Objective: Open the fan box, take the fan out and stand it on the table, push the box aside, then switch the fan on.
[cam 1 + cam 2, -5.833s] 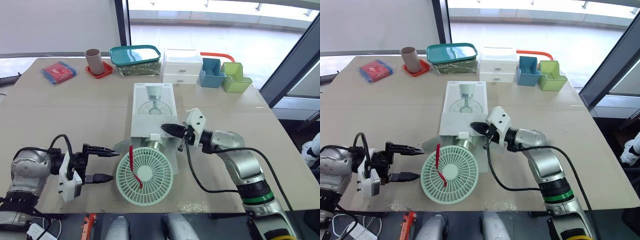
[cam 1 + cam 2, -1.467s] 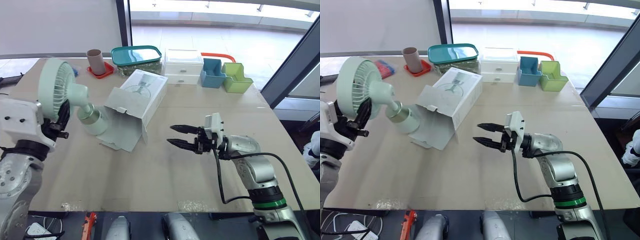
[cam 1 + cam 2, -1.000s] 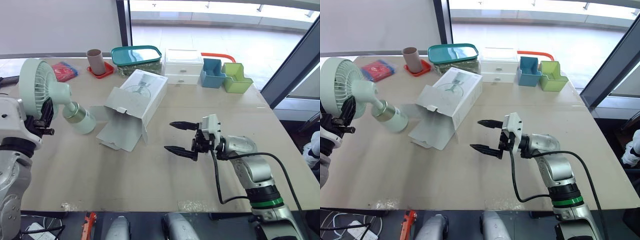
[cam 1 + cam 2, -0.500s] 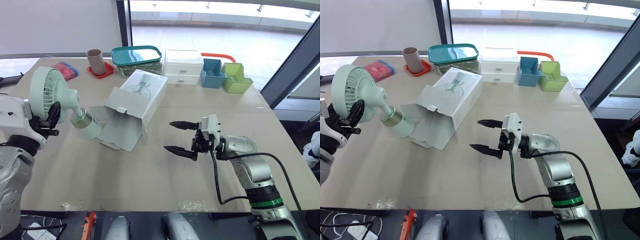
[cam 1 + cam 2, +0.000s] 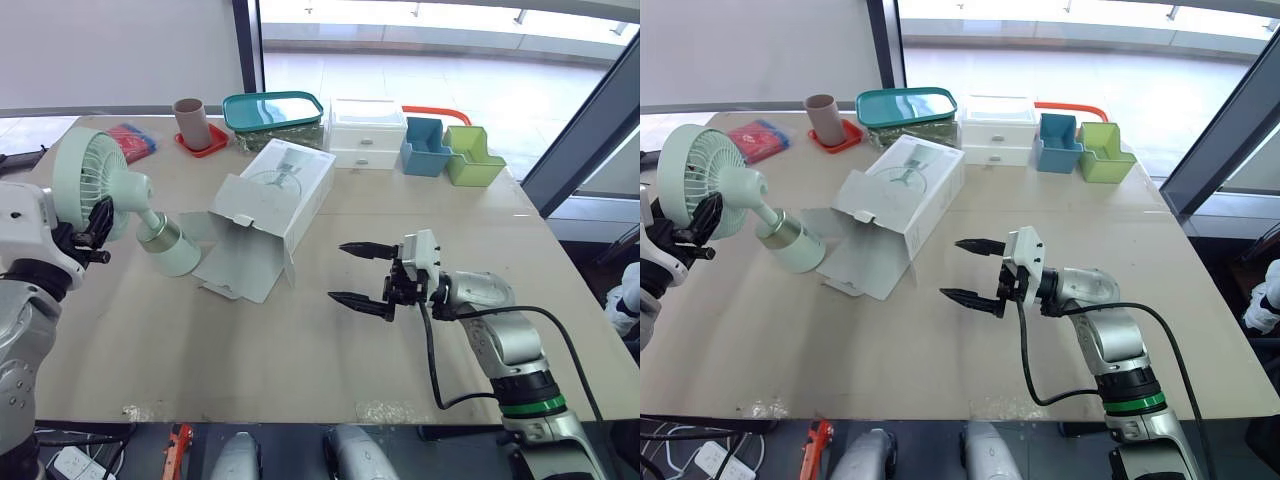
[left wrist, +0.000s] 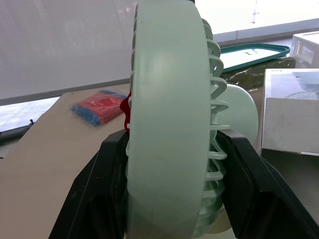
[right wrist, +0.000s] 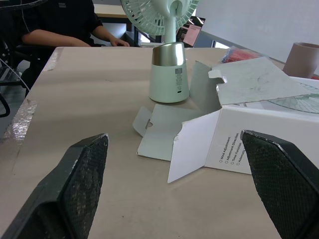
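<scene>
Left pincer is clenched on the round head of the fan, which leans with its base down at the surface, left, just beside the flaps of the opened box. Right pincer hangs released, right of the box.

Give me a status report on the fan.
Left gripper shut on fan, tilted, base low beside box flap. Right gripper open, empty. Box open, lying alongside.

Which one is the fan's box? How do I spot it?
Find the middle of the tan table, in front of the teal-lidded tub. The fan box lies there, white, with a fan pictured on top. Only it has open flaps.
</scene>
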Available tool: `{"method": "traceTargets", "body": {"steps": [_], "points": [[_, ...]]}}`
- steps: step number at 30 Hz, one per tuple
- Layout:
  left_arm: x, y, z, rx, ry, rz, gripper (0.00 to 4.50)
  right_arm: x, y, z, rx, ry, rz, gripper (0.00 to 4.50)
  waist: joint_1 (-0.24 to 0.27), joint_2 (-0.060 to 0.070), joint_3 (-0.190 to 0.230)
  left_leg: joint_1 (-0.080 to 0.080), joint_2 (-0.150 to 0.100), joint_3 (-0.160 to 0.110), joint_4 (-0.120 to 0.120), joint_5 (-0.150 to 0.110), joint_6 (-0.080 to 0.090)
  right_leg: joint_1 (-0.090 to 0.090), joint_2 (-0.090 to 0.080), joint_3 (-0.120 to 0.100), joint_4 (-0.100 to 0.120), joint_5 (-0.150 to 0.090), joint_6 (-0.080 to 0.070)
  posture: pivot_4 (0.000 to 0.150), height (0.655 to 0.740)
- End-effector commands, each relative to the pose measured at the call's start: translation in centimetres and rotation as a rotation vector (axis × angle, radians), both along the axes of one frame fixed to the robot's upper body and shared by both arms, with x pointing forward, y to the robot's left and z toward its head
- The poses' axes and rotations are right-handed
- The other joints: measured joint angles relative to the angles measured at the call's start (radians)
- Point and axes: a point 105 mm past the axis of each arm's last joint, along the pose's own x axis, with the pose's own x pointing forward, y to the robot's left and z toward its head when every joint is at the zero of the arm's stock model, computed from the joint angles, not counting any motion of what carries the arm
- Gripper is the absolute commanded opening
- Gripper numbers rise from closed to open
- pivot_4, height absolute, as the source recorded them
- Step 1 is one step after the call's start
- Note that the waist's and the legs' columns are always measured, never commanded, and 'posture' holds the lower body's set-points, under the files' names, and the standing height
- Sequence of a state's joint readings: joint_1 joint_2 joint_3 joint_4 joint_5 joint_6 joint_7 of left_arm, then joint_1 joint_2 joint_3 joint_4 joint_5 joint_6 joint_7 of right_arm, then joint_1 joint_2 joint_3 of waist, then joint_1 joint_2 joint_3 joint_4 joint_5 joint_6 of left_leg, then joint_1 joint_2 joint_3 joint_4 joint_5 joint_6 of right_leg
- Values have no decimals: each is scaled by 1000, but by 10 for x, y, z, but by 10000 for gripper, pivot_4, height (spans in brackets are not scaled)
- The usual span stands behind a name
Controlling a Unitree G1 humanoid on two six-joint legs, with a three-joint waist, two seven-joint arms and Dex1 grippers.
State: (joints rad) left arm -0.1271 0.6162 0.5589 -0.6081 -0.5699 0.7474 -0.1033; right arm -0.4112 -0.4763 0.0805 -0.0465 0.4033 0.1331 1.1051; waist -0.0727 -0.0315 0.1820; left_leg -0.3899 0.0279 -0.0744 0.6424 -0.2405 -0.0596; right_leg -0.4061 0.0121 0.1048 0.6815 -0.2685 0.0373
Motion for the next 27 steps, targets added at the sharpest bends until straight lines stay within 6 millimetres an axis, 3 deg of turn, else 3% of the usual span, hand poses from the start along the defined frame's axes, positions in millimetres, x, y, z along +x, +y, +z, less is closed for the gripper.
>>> {"method": "traceTargets", "body": {"steps": [1, 3, 4, 7, 9, 19, 27], "points": [[6, 0, -1, 10, 27, -8, 19665, -1, 2, 8, 9, -45, 4, 43651, 0, 0, 0, 0, 0, 0, 0, 0, 0, 0, 0, 0, 0, 0, 0, 1500, 7400], [9, 0, 0, 3, 15, -2, 19665, -1, 2, 8, 6, -47, 3, 43651, 0, 0, 0, 0, 0, 0, 0, 0, 0, 0, 0, 0, 0, 0, 0, 1500, 7400], [10, 1, 2, 4, 1, 3, 29635, -1, 1, 8, 5, -48, 2, 45000, 0, 0, 0, 0, 0, 0, 0, 0, 0, 1, 0, 0, 0, 0, 0, 1500, 7400], [11, 1, 4, 12, -12, 5, 36409, -1, 1, 8, 5, -52, -3, 45000, -1, 0, 0, 1, 0, 0, 0, 0, 0, 0, 0, 0, 0, 0, 0, 1500, 7400], [13, 2, 5, 17, -13, 5, 44821, -1, 1, 8, 4, -54, -6, 45000, -1, 0, 0, 0, 0, 0, 0, 0, 0, 0, 0, 0, 0, 0, 0, 1500, 7400], [17, 3, 4, 26, -21, -3, 44821, -1, -1, 8, -3, -60, -15, 45000, 0, 0, 0, 0, 0, -1, 0, 0, 0, 0, 0, -1, 0, 0, 0, 1500, 7400], [12, 0, -9, 1, -7, -37, 44821, 0, -3, 8, -10, -60, -17, 45000, 0, 0, 0, 0, 0, -1, 0, 0, 0, 0, 0, -1, 0, 0, 0, 1500, 7400]]}}
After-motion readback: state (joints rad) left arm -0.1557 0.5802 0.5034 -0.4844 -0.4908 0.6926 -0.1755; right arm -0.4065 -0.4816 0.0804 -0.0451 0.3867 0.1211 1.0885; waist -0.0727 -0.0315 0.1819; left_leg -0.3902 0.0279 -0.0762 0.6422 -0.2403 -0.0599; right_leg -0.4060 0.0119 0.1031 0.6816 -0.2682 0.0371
